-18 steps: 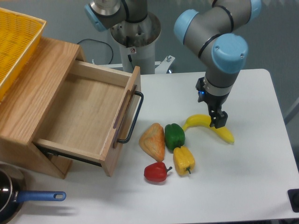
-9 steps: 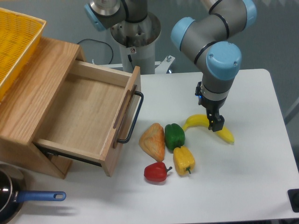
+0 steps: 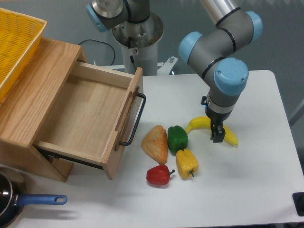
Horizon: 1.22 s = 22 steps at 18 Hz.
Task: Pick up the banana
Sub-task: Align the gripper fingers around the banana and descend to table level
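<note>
The banana lies on the white surface, right of the cluster of other produce, its curve arching upward with one end pointing left toward the green pepper and the other end reaching right and down. The tool shows over the middle of the banana, so that the yellow fruit shows on both sides of the dark fingers. From this angle I cannot tell whether the fingers are already pinching the fruit or not. The banana appears to rest on the surface.

Left of the banana, the green pepper stands just beside a tan, wedge-shaped piece of bread. Below the green pepper sits a yellow bell pepper, and a red pepper lies just left of that. Further left a wooden drawer unit stands with its drawer pulled open. A yellow basket rests on top of it, and a pan with a blue handle shows at the lower left corner
</note>
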Motion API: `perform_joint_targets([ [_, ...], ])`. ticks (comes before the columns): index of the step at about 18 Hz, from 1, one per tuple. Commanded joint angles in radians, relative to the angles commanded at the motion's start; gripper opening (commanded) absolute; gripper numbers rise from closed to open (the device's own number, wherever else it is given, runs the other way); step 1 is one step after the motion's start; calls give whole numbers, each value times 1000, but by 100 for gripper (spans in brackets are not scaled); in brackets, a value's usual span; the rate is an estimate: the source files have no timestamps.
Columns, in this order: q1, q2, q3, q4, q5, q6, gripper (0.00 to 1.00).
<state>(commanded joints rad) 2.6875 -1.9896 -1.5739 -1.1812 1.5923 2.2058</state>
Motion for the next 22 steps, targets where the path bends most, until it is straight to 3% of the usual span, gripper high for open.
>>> perform_joint_targets([
  [5,29,-28,-24,34,-40,69,100],
  [11,69,-48,-92,133,-43,149,100],
  [22,100,-60,-103,152,-43,233,100],
])
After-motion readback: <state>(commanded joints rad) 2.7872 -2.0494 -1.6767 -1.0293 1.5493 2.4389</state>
